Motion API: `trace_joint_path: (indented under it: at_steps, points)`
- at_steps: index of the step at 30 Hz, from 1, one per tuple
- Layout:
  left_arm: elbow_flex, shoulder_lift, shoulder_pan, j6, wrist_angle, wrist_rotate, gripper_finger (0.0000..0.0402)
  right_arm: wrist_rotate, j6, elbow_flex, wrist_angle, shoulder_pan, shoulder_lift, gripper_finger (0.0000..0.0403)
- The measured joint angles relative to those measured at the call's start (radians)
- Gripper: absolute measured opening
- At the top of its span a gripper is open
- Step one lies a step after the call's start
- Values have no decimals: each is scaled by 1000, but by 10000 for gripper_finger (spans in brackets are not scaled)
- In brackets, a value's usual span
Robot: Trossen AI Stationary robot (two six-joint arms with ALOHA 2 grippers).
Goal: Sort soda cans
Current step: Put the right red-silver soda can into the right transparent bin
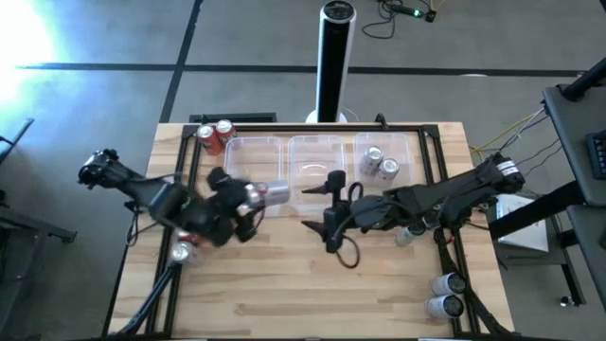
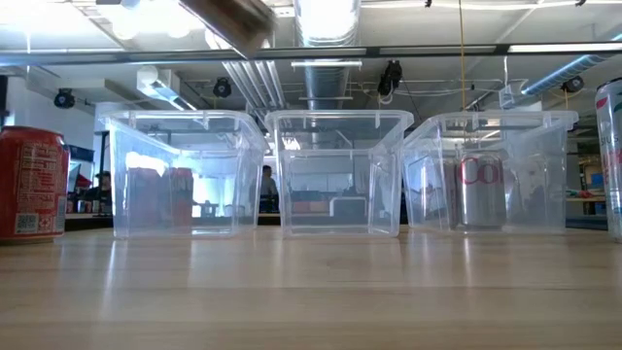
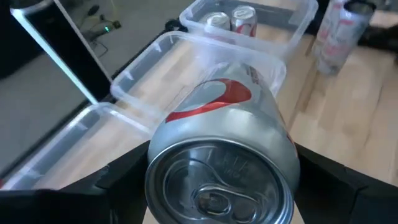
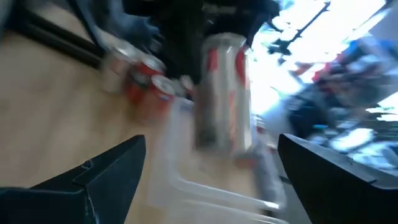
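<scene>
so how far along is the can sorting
Early on. Done: two silver cans sit in the right tub. In hand: the left gripper carries a silver-and-red can near the tubs. Left: red cans outside the left tub and cans at the table's right edge.

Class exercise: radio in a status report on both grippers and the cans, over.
Left gripper shut on silver can, lifted near left tub. Right gripper open, empty, mid-table. Two silver cans in right tub. Nothing blocking.
</scene>
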Motion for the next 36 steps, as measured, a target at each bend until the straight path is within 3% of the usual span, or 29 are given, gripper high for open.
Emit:
trace_joint_path:
  at_steps: [7, 13, 22, 28, 36]
  points:
    - [-43, 25, 186, 204, 348, 191, 297, 259, -92, 92, -3, 0, 135, 361]
    - [-65, 25, 274, 263, 514, 315, 297, 350, -135, 140, -2, -8, 187, 361]
    - [-65, 60, 337, 278, 628, 488, 297, 358, -208, 157, 38, -31, 201, 361]
    - [-57, 69, 336, 291, 652, 512, 297, 365, -213, 157, 35, -45, 195, 358]
    - [-57, 64, 337, 311, 662, 509, 297, 370, -188, 157, 29, -52, 193, 302]
